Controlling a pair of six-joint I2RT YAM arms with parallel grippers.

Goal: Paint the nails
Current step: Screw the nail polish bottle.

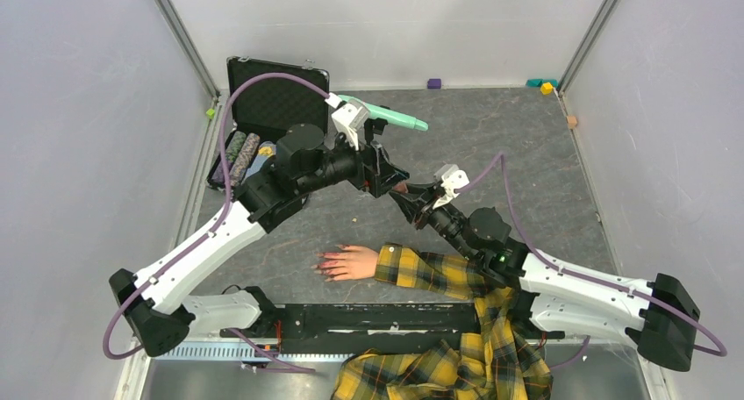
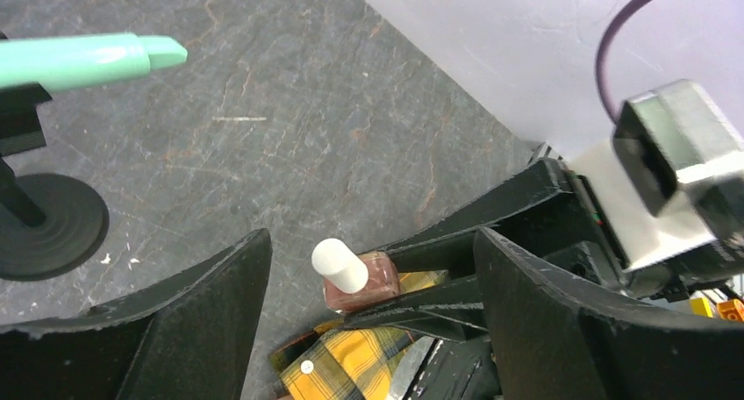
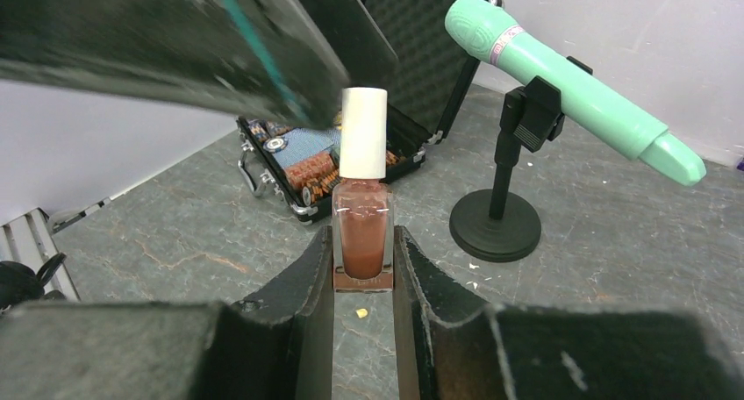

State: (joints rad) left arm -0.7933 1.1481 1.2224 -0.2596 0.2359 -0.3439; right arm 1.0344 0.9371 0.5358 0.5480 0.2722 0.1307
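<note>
"Right wrist, item one: right gripper (image 3: 362, 273) clamped on the polish bottle (image 3: 362, 233), cap (image 3: 363, 132) on."
"Item two?"
"Left gripper (image 2: 373, 260), spread wide near that cap. You likely unscrew it next. Nails (image 1: 326, 262) lie by the arm bases."

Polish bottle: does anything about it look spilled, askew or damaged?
Nothing stands out. The polish bottle sits straight in the right tool, its white cap on, and no polish shows on the table. The left tool is open near the cap. Only a few pale crumbs lie below.
</note>
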